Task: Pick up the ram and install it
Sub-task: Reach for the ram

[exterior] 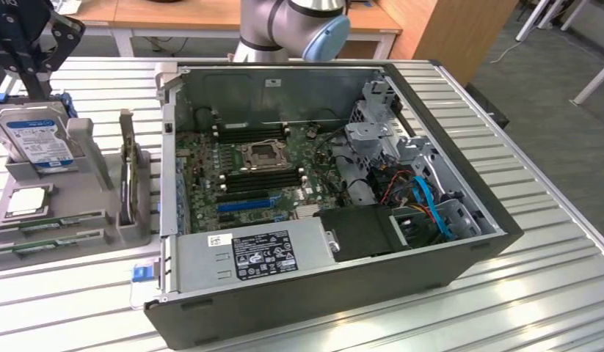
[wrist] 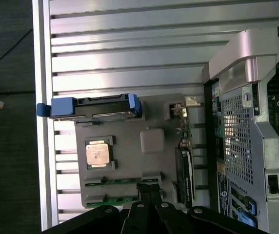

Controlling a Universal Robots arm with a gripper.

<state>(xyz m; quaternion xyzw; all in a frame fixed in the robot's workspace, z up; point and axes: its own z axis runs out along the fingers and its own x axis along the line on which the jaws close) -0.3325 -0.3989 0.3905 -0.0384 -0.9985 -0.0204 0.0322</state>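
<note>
We are hovering over the grey holder [wrist: 127, 146] with the gripper [wrist: 149, 191], its fingers pressed together and carrying nothing. The ram [wrist: 122, 181] is sitting in a groove of the holder, with a second green stick [wrist: 112, 199] just beside it. The processor chip [wrist: 99, 153] and the hard drive [wrist: 93, 107] are resting further along the same holder.

We are judging this as the reach toward the ram. To do it well, the fingers want spreading before they go down. They should be lined up across the stick's thin sides near its middle, and should be coming straight down so the neighbouring stick is not nudged.

For room, the slatted table [exterior: 536, 293] is lying bare beyond the open computer case [exterior: 312, 308], which is standing just beside the holder. Its tall wall and the upright board [exterior: 131, 176] at the holder's edge are the edges we are minding.
</note>
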